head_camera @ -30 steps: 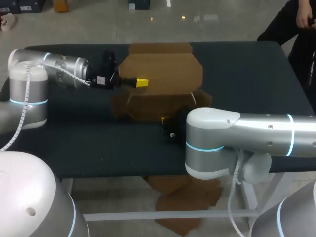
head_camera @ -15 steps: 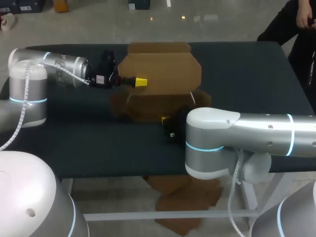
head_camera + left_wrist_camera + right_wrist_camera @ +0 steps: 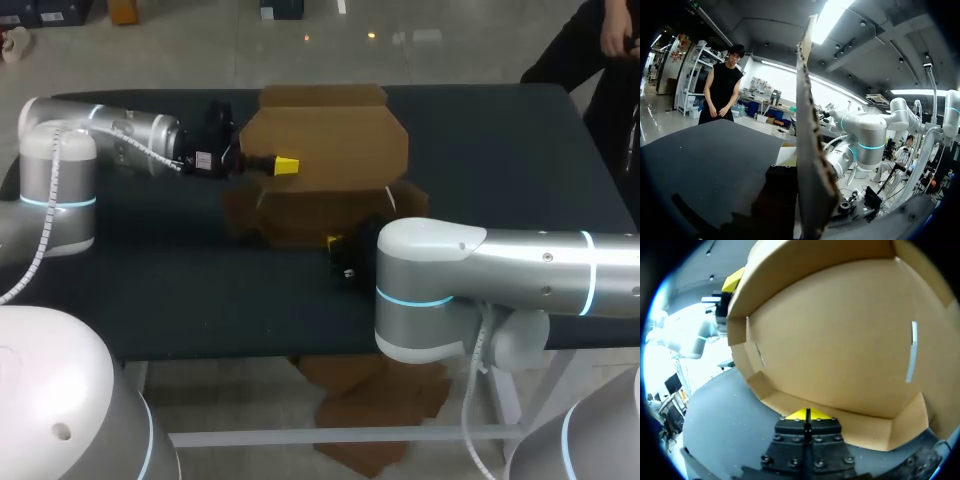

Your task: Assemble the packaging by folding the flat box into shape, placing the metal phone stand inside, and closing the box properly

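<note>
Fingers of the right gripper pinch a thin edge of the box; left gripper level, grip unclear.

Left arm: silver-grey tubular links, cyan light ring at joint, white twisted cable alongside, black wrist block. Right arm: same silver casing, cyan rings, small dark screws, white cable underneath. Right gripper: black body, hex screws, yellow tips.

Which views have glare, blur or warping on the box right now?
Left wrist view: box edge-on, very close and soft, bright ceiling glare behind it. Right wrist view: fisheye bows the box, clear at the right pincer, washed-out background. Head view: even light, right arm mostly hides that pincer.
</note>
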`<state>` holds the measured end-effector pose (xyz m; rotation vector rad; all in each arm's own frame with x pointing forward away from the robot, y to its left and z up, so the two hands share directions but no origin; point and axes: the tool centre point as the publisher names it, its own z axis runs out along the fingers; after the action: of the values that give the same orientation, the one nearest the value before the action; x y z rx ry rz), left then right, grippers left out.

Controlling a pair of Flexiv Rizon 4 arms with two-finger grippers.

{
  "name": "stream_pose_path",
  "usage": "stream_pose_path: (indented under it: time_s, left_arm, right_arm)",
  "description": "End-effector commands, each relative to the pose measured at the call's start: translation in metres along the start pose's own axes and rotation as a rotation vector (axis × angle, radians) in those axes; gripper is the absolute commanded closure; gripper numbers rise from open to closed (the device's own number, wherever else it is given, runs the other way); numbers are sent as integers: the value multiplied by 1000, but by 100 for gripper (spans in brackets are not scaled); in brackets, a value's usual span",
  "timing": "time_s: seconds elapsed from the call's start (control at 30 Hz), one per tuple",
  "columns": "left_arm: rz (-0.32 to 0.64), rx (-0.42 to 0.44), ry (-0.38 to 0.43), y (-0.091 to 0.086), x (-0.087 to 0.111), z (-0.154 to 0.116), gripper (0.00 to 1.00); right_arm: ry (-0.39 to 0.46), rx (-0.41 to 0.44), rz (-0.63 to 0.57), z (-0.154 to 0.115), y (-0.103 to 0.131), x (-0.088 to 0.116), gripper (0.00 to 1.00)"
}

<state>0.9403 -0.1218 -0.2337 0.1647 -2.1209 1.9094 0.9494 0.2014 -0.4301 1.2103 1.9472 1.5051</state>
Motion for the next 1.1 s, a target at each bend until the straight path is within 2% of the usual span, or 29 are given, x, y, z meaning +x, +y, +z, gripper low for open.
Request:
stream_pose_path:
  time_s: [0.03,0.37,0.8,0.83,0.9,0.93,1.03,1.1]
  left_arm:
    - [0,2,7,2,-2,0,100]
    - [0,2,7,2,-2,0,100]
    - [0,2,7,2,-2,0,100]
    - [0,2,7,2,-2,0,100]
    - [0,2,7,2,-2,0,100]
    - [0,2,7,2,-2,0,100]
    - [0,2,7,2,-2,0,100]
    - [0,2,7,2,-2,0,100]
  right_arm:
    - [-7,-3,0,5,-6,1,100]
    - [-3,-15,-13,0,-2,5,100]
    - [56,-76,-22,-46,16,21,100]
    - [59,-75,-20,-49,17,22,98]
    - [81,-71,-15,-58,21,22,74]
    - [82,-67,-16,-61,22,22,68]
    - [103,-55,-27,-72,26,23,54]
    - [120,-50,-30,-80,28,23,52]
